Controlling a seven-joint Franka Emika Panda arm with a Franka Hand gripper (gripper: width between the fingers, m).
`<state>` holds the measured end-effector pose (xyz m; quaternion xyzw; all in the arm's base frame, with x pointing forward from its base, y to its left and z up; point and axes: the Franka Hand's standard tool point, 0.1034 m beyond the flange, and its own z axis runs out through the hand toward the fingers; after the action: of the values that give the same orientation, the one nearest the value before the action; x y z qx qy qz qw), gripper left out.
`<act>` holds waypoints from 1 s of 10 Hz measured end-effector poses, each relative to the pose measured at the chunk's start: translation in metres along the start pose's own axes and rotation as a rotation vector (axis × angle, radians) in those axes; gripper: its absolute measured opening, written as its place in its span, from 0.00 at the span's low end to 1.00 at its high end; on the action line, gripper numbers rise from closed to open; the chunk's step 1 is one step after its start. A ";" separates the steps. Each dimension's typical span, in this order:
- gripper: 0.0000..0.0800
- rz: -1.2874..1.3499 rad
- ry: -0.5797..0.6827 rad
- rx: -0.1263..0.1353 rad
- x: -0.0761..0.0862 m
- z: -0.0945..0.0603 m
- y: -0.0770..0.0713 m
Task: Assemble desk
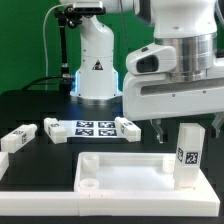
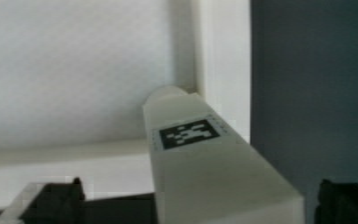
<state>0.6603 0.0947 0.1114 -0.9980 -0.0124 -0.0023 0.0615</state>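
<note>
The white tray-like desk top lies at the front of the black table. One white block leg with a square tag stands upright at the top's corner on the exterior view's right. My gripper hangs just above this leg, open, with a dark finger on either side. In the wrist view the leg rises between my spread fingertips without touching them, so my gripper holds nothing. The desk top's floor and rim show behind it.
The marker board lies behind the desk top. Loose white legs lie at its ends, and another lies at the far left. The arm's white base stands at the back.
</note>
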 end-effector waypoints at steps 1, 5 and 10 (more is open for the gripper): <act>0.81 0.035 0.000 0.003 0.000 0.000 0.000; 0.36 0.214 0.001 0.002 0.000 0.000 0.001; 0.36 0.813 0.013 0.011 0.000 0.001 -0.003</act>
<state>0.6598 0.0974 0.1108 -0.9213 0.3833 0.0162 0.0627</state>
